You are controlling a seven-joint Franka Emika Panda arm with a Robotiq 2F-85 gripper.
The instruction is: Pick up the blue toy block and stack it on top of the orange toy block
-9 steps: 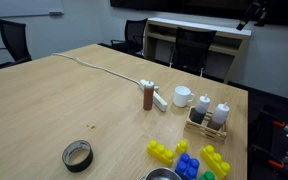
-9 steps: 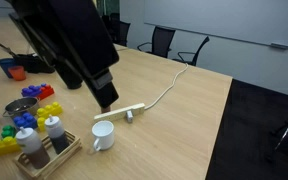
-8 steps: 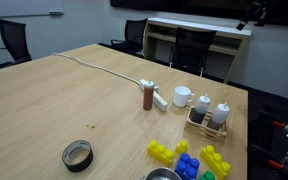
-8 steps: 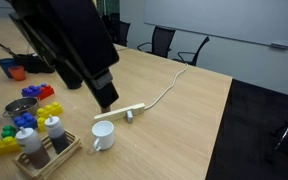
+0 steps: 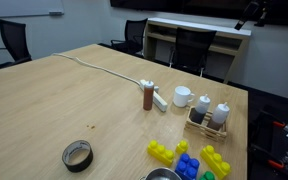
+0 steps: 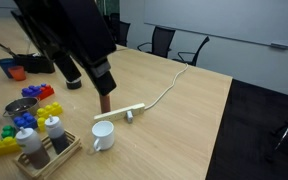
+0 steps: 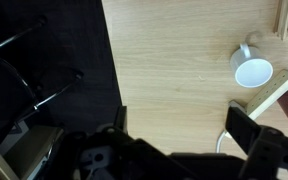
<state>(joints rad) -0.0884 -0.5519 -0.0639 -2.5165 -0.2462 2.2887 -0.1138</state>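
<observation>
The end effector (image 7: 181, 130) is hanging open, fingers spread, at the bottom of the wrist view above the worktop (image 7: 174, 60) edge. In an exterior view, the blue toy block (image 5: 188, 165) is lying lower right among yellow bricks (image 5: 161, 152), well apart from it.

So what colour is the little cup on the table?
White. The cup shows best in the wrist view, seen from above.

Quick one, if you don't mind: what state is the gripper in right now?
Gripper: open, holding nothing, judging by the wrist view.
</observation>
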